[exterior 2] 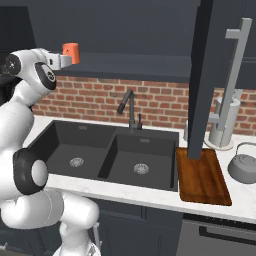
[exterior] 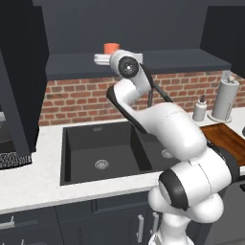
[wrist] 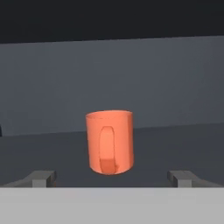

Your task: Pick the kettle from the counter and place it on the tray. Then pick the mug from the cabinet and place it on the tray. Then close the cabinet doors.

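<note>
Gripper [wrist: 112, 178] jaws spread wide, holding nothing; in the hand view the finger tips [wrist: 43, 178] sit low left and low right of frame with the mug [wrist: 109, 141] centred between and beyond them, no contact. Mug stands upright on the dark shelf inside the cabinet [wrist: 175, 83], handle facing the camera. In the left base view the mug [exterior: 111, 48] is at top centre, just behind the hand; in the right base view it is at upper left [exterior 2: 71, 53], right at the gripper [exterior 2: 64, 60] end. Kettle [exterior 2: 244, 165] sits on the counter [exterior 2: 150, 196] at the right edge of the right base view, beside the tray [exterior 2: 202, 177] and apart from it, not on it. Tray is bare, lower right, next to the sink [exterior 2: 110, 155]. Open cabinet door [exterior 2: 202, 75] hangs over the tray's far end, its bar handle [exterior 2: 235, 75] to the right. Paper-towel roll [exterior: 225, 99] and a small bottle [exterior: 200, 110] stand at the brick wall, right side of the left base view, above the tray [exterior: 229, 139].
</note>
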Available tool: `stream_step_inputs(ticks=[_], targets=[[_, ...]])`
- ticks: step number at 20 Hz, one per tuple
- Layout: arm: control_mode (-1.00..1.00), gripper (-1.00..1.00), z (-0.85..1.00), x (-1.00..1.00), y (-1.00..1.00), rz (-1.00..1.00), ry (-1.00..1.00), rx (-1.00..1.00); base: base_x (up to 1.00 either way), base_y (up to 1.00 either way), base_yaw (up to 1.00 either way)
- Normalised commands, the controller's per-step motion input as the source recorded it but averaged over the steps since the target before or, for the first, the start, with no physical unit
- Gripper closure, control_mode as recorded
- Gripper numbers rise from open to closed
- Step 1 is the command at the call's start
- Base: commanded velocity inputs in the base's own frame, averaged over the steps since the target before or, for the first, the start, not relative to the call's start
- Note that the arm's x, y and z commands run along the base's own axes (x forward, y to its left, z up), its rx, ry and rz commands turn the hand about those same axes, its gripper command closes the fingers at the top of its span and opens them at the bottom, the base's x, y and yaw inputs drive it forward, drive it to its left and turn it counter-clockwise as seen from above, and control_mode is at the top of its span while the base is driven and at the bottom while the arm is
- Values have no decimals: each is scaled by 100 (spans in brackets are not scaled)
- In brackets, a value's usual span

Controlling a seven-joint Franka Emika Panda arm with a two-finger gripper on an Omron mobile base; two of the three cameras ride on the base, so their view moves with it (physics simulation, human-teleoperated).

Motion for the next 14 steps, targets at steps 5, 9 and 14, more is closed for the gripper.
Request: stream_step_inputs(ticks=[5,9,14], targets=[[-100,-100,-7,31,-5,0,0,8,0,0,0],[-100,-100,0,33,1,0,0,3,0,0,0],[-100,-100,0,24,7,0,1,0,0,0,0]])
